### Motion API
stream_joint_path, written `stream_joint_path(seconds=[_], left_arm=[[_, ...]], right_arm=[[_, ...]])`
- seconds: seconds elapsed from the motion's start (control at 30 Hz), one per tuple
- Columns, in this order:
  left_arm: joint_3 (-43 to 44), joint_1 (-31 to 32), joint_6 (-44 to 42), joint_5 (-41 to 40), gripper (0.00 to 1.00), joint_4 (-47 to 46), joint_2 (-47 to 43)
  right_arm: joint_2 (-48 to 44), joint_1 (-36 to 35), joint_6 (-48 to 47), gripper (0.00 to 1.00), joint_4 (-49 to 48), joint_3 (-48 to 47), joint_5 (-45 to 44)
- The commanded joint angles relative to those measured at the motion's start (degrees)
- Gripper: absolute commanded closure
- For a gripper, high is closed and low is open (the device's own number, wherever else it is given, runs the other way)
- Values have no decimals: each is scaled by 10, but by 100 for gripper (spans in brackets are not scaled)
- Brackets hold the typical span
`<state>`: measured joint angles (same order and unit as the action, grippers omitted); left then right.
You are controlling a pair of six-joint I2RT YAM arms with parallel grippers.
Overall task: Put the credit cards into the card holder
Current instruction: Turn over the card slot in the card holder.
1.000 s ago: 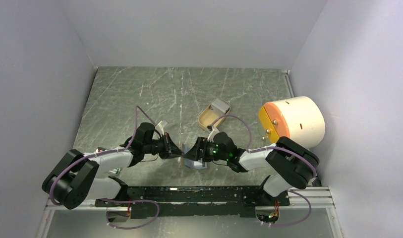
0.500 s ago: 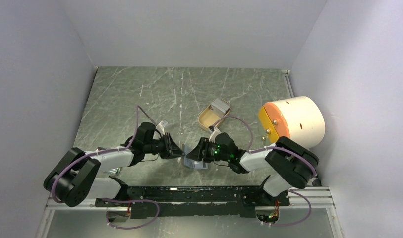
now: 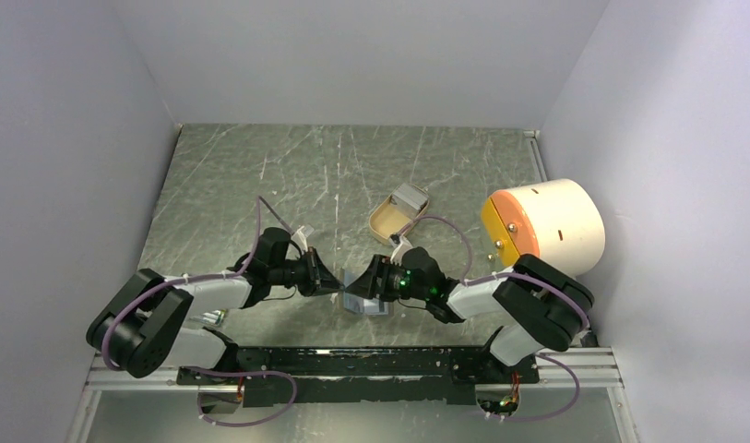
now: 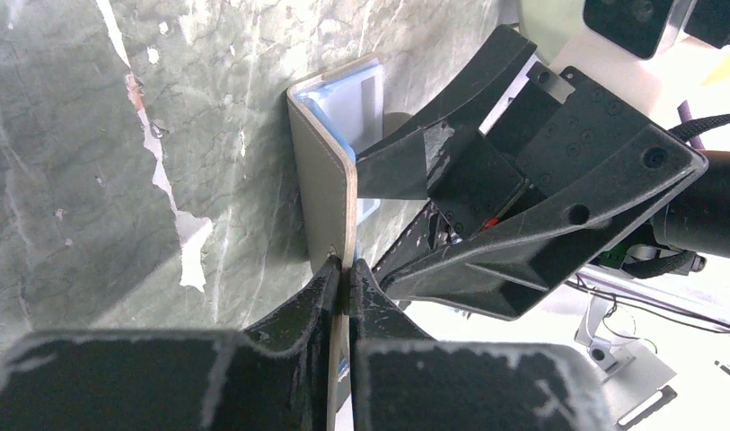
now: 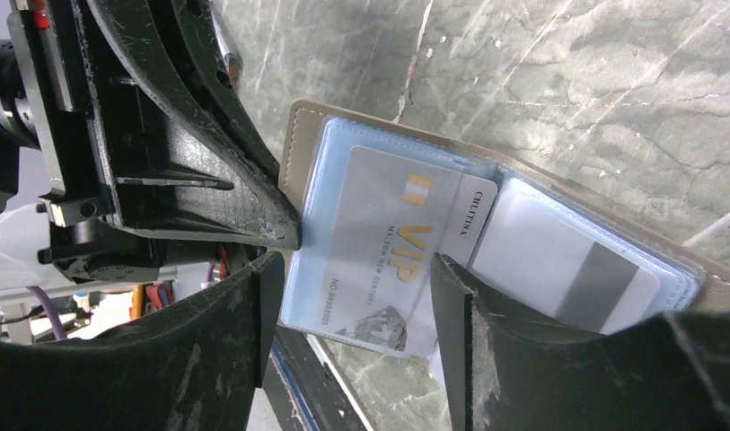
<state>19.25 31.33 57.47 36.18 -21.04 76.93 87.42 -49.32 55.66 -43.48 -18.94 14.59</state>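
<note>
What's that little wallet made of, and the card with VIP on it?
The card holder looks like matte grey-olive leather or imitation, bending softly at its fold, with glossy see-through bluish plastic sleeves inside. The VIP card seems smooth pale plastic: flat, thin, gold print.

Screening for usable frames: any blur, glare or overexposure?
Top external: even light, sharp, grey-olive fold-over card holder tiny. Left wrist: right edge blown out white, foreground soft. Right wrist: sharp, print on pale grey card legible.
</note>
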Motion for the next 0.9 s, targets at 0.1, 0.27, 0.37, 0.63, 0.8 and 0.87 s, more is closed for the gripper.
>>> stream_joint_path(seconds=[0.1,0.27,0.37,0.63,0.8,0.87], left_arm=[[30,5,-27,-23,91,71,-50],[50,6,-48,-63,91,158,-99],[52,5,-44,-64,91,158,-111],[78,22,-51,-75,91,174,-71],[103,39,-56,-85,91,187,-53],[111,43,-56,-90,91,189,-45]], right_arm=[[-43,5,-19,40,60,-5,-28],[-54,6,-35,52,93,-15,-37],[-40,5,-37,62,98,-19,-37],[-13,5,-50,74,118,-34,-41],[3,5,-48,72,125,-39,-41],[10,5,-48,72,136,-46,-44]])
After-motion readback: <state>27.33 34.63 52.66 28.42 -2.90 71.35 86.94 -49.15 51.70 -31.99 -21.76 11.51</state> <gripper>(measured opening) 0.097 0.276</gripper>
